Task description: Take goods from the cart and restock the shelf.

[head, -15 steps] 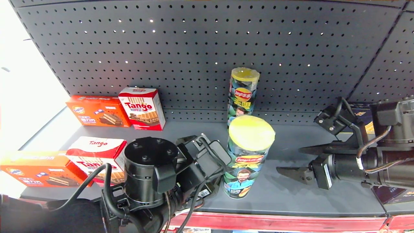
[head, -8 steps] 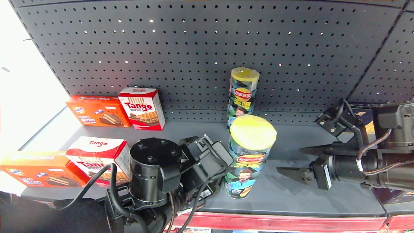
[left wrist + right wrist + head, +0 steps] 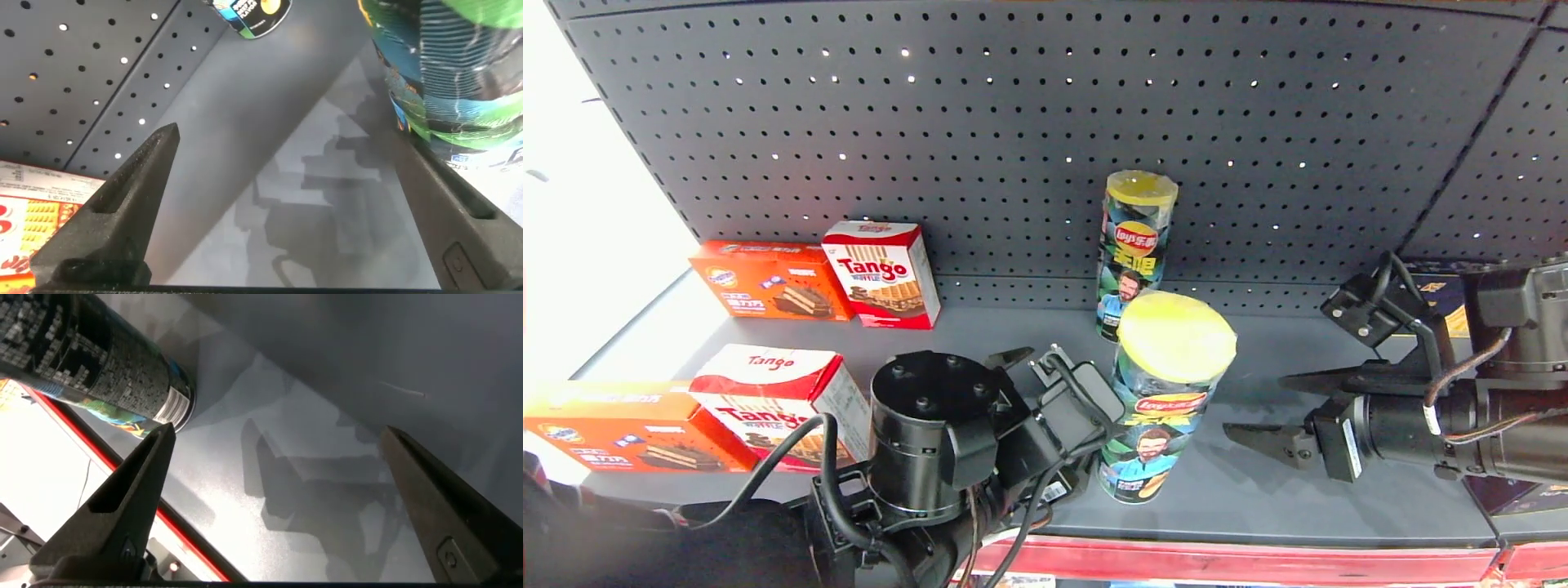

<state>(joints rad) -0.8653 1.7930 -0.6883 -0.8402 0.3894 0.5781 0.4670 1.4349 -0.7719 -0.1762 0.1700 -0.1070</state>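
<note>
Shelf stocking looks partly done to us: against the dark pegboard, four snack boxes sit at the left, and mid-shelf a rear can stands upright behind the front can. Our left gripper gapes beside the front can; the right gripper gapes empty nearby. Much grey board lies bare for more goods.
</note>
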